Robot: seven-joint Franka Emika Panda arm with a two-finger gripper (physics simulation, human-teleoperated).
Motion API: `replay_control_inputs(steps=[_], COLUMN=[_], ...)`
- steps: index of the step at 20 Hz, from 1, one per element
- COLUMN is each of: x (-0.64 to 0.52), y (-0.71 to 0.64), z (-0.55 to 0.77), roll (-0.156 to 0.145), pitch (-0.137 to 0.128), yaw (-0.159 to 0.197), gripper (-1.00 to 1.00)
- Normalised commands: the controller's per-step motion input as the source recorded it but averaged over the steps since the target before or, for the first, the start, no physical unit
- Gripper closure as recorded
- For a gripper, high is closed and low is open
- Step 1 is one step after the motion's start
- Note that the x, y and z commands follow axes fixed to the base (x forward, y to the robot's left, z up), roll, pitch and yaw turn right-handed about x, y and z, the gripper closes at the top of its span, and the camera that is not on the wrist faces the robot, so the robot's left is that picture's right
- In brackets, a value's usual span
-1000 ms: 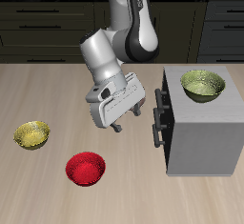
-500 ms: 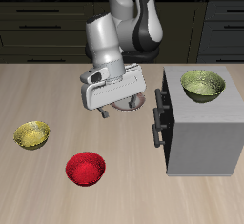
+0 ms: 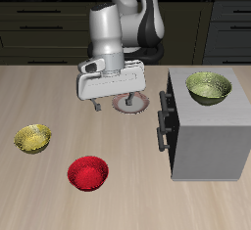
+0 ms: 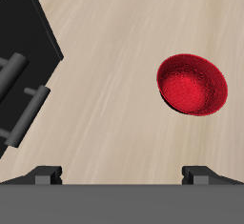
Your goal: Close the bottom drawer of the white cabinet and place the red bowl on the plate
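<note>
Three bowls, one plate, one cabinet and one arm make up the lot, listed from the exterior view's left edge across. Item: yellow-green bowl (image 3: 32, 138), on the bare tabletop (image 3: 59, 92), not part of the job. Item: red bowl (image 3: 87, 172), upright and open side up, near the table's front edge, well apart from everything else; also seen from the wrist (image 4: 193, 84). Judged small, light and rigid, with a glossy faceted skin that may slip between pads; best taken by pinching the rim wall, one finger inside and one outside, since the body looks too wide to span. Item: gripper (image 3: 110, 104), empty, hanging over the table farther back than the red bowl; both fingertips (image 4: 45, 173) show wide apart in the wrist view, so the jaws stand open. Item: plate (image 3: 130, 101), flat on the table just behind the gripper and partly hidden by it, beside the cabinet's front; a low, stable landing spot, though a bowl set off-centre could slide on it. Item: white cabinet (image 3: 208, 136), with the bottom drawer (image 3: 161, 133) showing its dark handle toward the plate; whether it sits fully home is hard to tell from here. Item: second yellow-green bowl (image 3: 208, 87), resting on the cabinet's top.
</note>
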Motion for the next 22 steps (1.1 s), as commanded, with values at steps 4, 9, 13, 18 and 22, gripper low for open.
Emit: replay_control_inputs(steps=[4, 9, 13, 18, 22], x=[0.02, -0.08, 0.03, 0.13, 0.18], y=[-0.20, -0.17, -0.08, -0.02, -0.11], z=[0.20, 0.20, 0.16, 0.31, 0.25], roll=[0.000, -0.004, -0.040, -0.026, -0.014], pitch=[0.088, 0.032, -0.046, -0.029, -0.023], yaw=[-0.211, -0.051, 0.078, 0.015, 0.029], gripper=[-1.00, -1.00, -1.00, -1.00, -1.00])
